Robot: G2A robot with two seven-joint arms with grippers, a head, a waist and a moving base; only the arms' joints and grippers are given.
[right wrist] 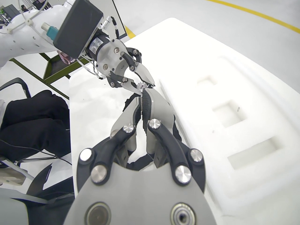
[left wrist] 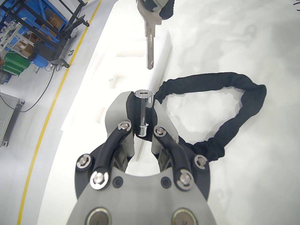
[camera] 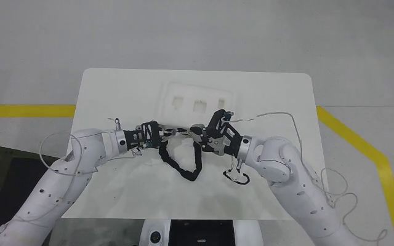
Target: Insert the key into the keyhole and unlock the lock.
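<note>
top view, left to right: left gripper (camera: 172, 131) comes in from the left and right gripper (camera: 200, 131) from the right, tips almost meeting over the white table (camera: 277, 92). black sleeved chain (camera: 184, 166) loops off toward the robot. foam tray (camera: 200, 101) sits behind them.

left wrist view: left gripper is clamped tight on the chrome lock cylinder (left wrist: 143, 111). cylinder runs along the fingers, and the keyhole (left wrist: 143, 92) on its end face points away from the wrist at the other arm. right gripper's fingers are closed on the bow of the key (left wrist: 150, 45), blade aimed back at that face. tip is just short of it, clear gap, not touching. blade axis looks near collinear with the cylinder, tip a touch off the slot. blade flat looks roughly parallel to the slot.

right wrist view: looks down its own fingers, blade mostly hidden between them, cylinder face just past the tips. good for lateral centring, can't judge the gap. left wrist view gives the gap.

my read: right arm does the work, with a small sideways trim, a straight push along the blade, then a twist.
</note>
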